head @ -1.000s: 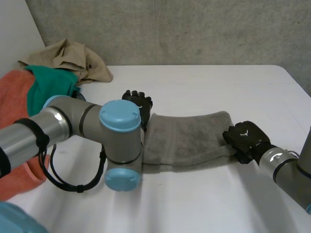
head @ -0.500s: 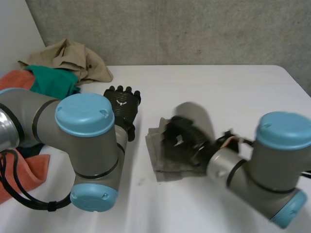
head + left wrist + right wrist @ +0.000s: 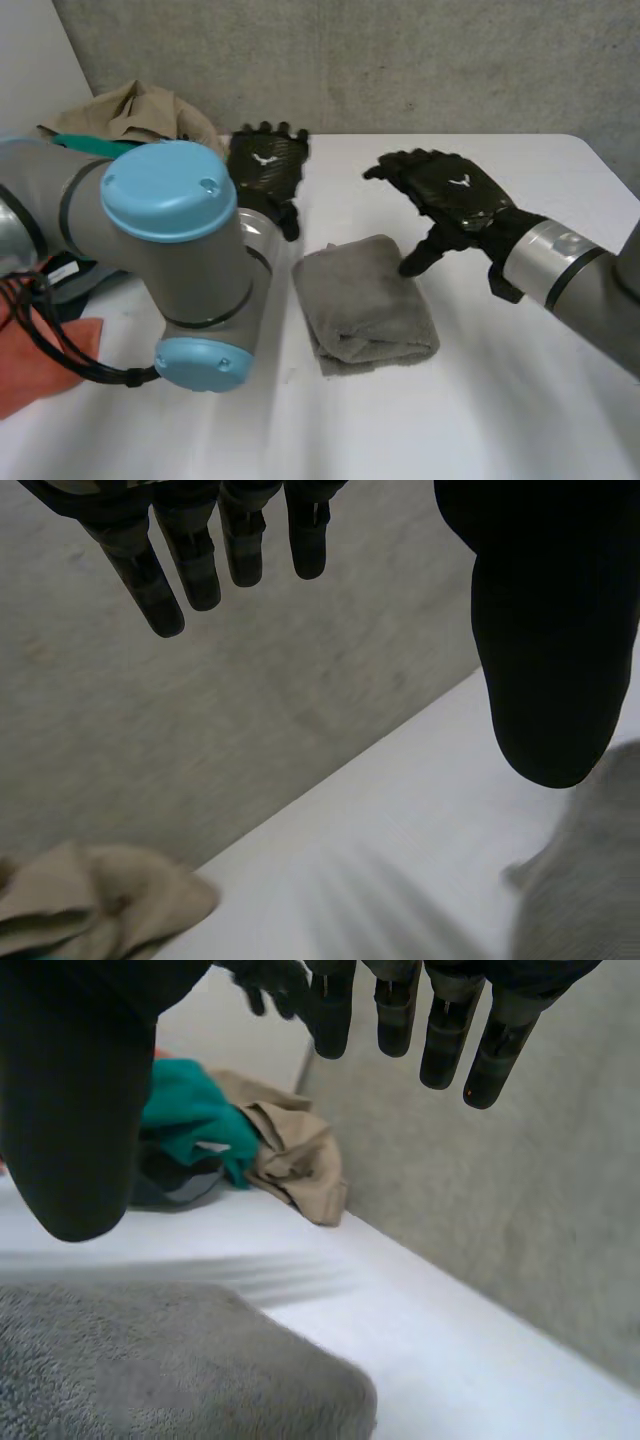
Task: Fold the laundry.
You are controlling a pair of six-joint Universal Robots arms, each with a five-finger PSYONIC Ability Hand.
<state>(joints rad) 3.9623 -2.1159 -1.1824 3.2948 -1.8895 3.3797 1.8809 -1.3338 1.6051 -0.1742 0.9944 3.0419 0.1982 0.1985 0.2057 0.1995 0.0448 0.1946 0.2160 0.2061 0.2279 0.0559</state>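
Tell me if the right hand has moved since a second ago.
Yes: the right hand has moved away towards the table's far edge, off the grey towel.

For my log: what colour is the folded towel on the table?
Grey; the towel shows best in the head view.

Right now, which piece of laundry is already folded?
The grey towel: it lies as a neat folded block, while the beige garment and the green garment sit crumpled in a heap.
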